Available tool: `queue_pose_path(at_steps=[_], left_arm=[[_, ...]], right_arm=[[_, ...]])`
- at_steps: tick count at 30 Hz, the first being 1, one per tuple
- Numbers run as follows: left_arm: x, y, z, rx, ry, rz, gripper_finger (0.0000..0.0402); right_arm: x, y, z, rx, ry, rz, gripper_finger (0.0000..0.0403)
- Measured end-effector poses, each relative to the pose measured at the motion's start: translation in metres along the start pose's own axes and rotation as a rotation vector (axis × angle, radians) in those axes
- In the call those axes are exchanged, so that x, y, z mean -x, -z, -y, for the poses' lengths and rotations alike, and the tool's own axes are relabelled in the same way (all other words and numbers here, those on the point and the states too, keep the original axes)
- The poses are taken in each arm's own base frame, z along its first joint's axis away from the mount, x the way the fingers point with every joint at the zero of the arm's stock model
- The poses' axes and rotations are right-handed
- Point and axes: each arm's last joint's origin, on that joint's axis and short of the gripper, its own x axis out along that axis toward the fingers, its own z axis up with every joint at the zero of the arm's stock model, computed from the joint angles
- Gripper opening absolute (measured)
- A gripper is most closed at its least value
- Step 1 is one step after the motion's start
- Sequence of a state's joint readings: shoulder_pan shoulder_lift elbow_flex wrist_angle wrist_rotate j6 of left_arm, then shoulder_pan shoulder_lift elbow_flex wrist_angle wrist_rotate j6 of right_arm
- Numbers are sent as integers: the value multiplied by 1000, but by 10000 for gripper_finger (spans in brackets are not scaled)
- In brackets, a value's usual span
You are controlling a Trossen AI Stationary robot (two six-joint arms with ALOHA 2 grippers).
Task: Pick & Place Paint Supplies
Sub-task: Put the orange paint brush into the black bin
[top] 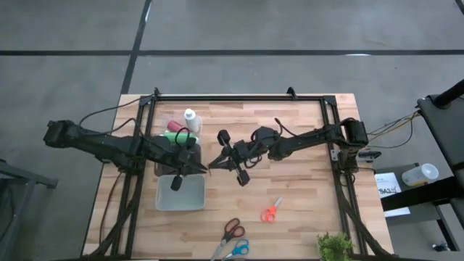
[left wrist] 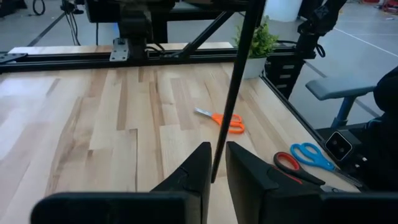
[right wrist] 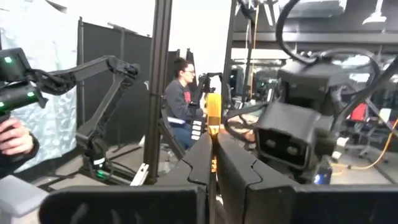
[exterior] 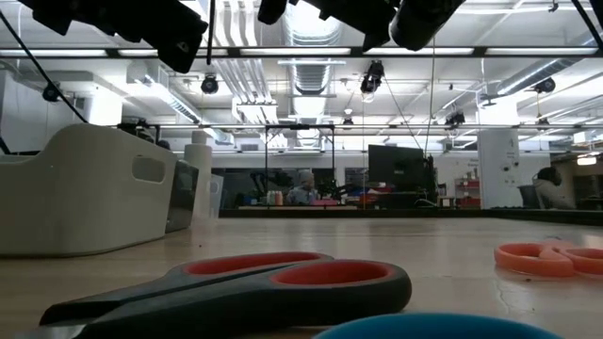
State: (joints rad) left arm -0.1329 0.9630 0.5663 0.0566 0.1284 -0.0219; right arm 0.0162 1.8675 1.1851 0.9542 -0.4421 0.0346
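Centre frame, above the table: right gripper pinches one thin brush, left gripper part open around it. Bottles stand upper left, behind the white bin.

No legible text, label, brand, number or sign appears in any view. The white sheet on the stand beside the surface carries dark print, too small to read. The paint bottles show no readable labels; neither do the scissors.
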Motion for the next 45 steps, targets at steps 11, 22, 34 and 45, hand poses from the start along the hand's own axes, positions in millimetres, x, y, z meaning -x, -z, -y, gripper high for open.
queue_pose_path(at_steps=[11,22,34,45], left_arm=[[0,0,0,-1,0,0,58],[0,0,0,-70,-1,3,58],[0,0,0,-76,-8,3,58],[0,-1,-1,-78,-11,9,58]], right_arm=[[0,-3,0,51,21,26,12],[0,-6,2,44,72,56,12],[-1,-1,0,-18,50,6,12],[-6,-11,-1,38,29,51,12]])
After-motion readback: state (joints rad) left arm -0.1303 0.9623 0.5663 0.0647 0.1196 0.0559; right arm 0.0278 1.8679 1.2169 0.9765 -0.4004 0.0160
